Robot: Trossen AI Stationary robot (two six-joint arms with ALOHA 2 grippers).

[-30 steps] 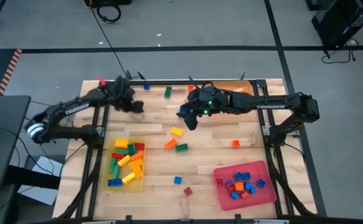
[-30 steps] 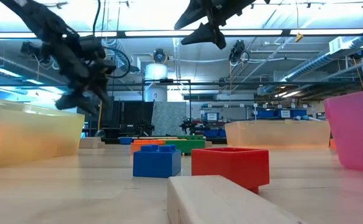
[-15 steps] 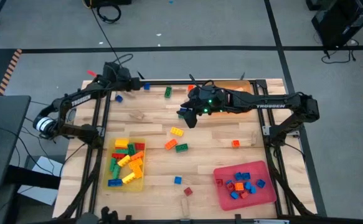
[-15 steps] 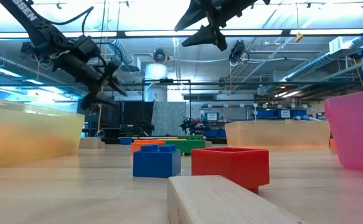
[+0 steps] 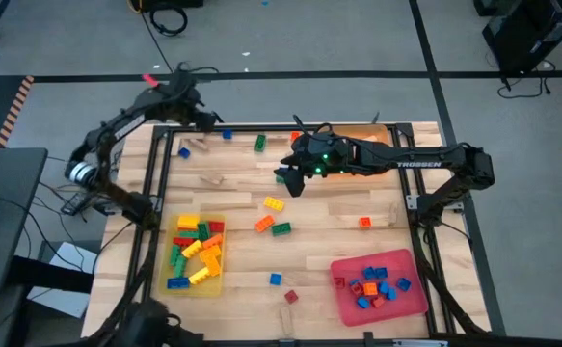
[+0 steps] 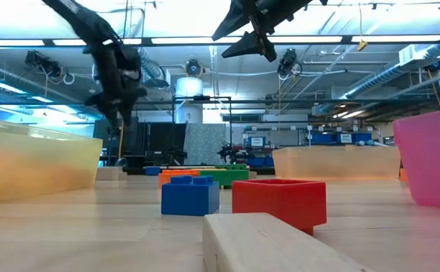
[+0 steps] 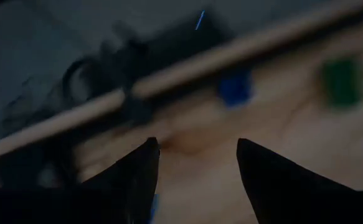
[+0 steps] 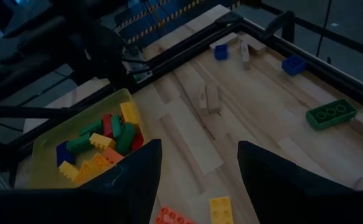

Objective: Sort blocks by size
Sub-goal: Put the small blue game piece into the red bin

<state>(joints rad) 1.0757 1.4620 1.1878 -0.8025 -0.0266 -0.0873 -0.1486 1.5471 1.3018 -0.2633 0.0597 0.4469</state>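
Loose blocks lie on the wooden table: a yellow (image 5: 275,204), an orange (image 5: 263,224) and a green one (image 5: 281,228) at the middle, and a green (image 5: 259,143) and a blue one (image 5: 227,134) by the far edge. Tan wooden pieces (image 5: 213,178) lie at the far left. My left gripper (image 5: 201,117) hangs open over the far left corner, holding nothing; its wrist view shows bare wood between the fingers (image 7: 195,144). My right gripper (image 5: 290,183) hovers open above the table's middle, well clear of the blocks (image 8: 198,144).
A yellow tray (image 5: 217,287) at the near left holds several larger blocks. A pink tray (image 5: 343,299) at the near right holds several small ones. An orange tray (image 5: 372,135) sits at the far right. Small blocks (image 5: 275,280) and a wooden piece (image 5: 287,321) lie near the front edge.
My left gripper has risen and swung from above the wooden pieces toward the table's far edge, tipping and turning as it went; its fingers stay apart. The wooden piece it stood over now shows on the table.
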